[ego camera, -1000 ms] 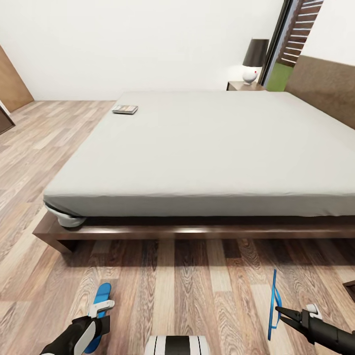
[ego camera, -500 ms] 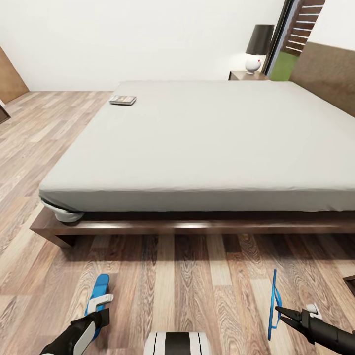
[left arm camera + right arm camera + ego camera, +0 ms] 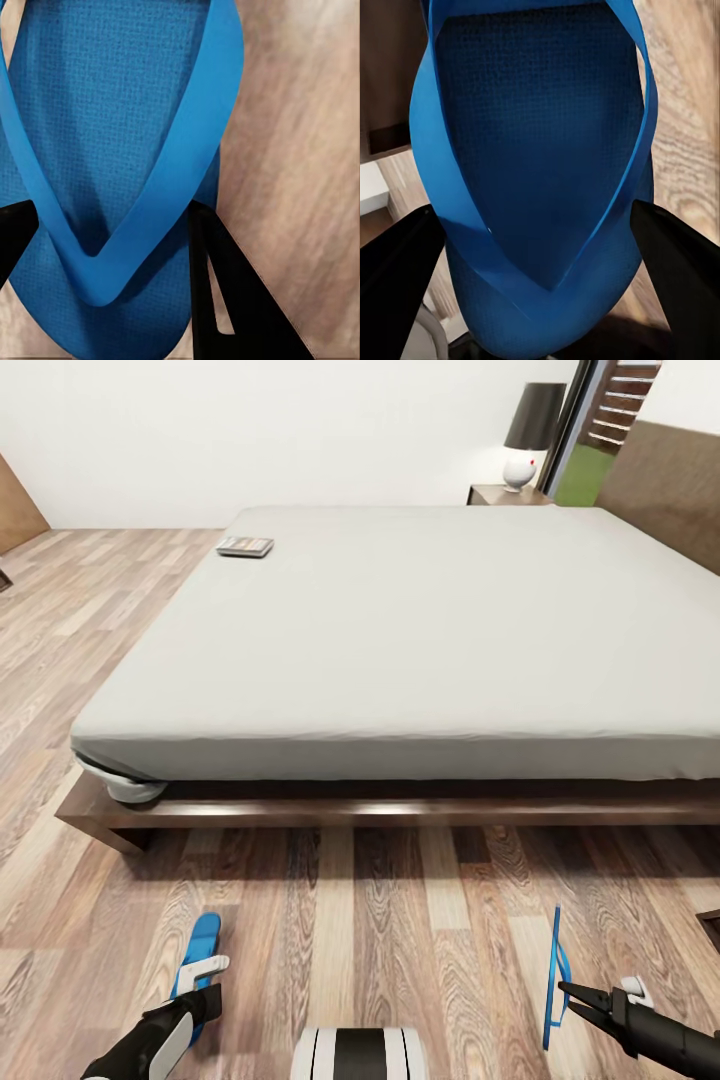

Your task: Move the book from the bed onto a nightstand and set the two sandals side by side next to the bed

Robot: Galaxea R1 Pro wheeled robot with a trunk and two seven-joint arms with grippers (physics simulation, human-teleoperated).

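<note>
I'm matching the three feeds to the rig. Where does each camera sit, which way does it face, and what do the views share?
Head view: on the head, looking forward and down at the bed, the book, the floor, both arms.
Left wrist view: by the left gripper, fingers around the left sandal.
Right wrist view: by the right gripper at the right sandal.
Shared: both sandals appear in the head view too.

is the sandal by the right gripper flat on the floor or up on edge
On edge: the right sandal shows as a thin upright blue strip above the floor, at the right gripper.
</note>
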